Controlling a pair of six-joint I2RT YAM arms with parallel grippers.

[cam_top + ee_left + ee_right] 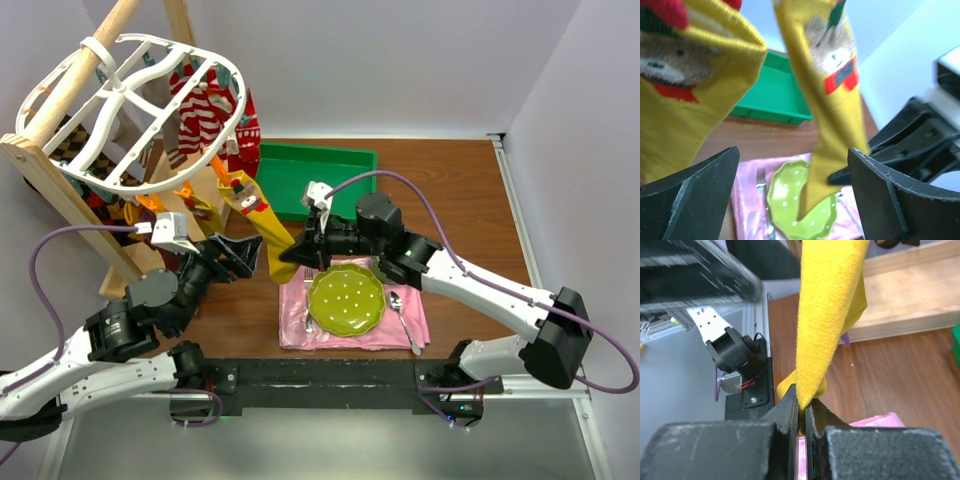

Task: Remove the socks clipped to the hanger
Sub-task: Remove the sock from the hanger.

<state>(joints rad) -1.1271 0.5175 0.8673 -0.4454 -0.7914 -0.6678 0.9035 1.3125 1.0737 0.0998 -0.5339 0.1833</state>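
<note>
Below the hanger [120, 87], right gripper [801, 402] is clenched on the yellow sock [825, 315] tip; left gripper [792, 170] wide open.

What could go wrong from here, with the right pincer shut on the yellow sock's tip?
1. The right pincer nips only the tip of the mustard bear sock; a pull may slip it free.
2. That sock hangs from the white hanger, so tugging could swing or tilt it on the wooden rack.
</note>
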